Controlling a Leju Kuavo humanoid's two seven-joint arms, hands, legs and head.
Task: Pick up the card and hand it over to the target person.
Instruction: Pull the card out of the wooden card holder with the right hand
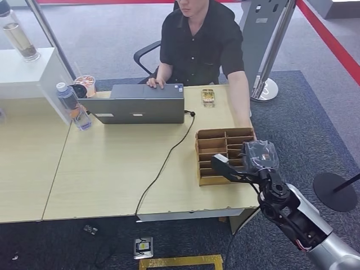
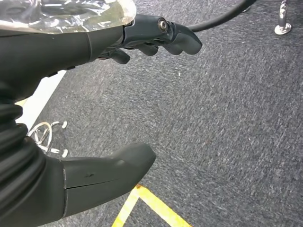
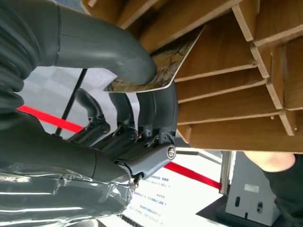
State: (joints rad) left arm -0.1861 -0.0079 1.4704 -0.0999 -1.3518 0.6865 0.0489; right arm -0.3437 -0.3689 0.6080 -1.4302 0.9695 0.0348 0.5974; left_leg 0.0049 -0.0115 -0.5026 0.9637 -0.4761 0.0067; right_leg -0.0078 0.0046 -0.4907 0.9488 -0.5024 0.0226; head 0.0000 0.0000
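Right wrist view: card pinched between thumb and fingers of right hand, long axis running into wooden organizer slot, person just beyond organizer across worktop.

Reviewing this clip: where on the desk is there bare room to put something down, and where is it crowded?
Bare: the wide stretch of desk between the laptop and the near edge, left of the cable. A smaller patch lies between cable and wooden organizer. Crowded: the organizer corner, where the right hand pinches the card, and the far-left corner with bottle and cup.
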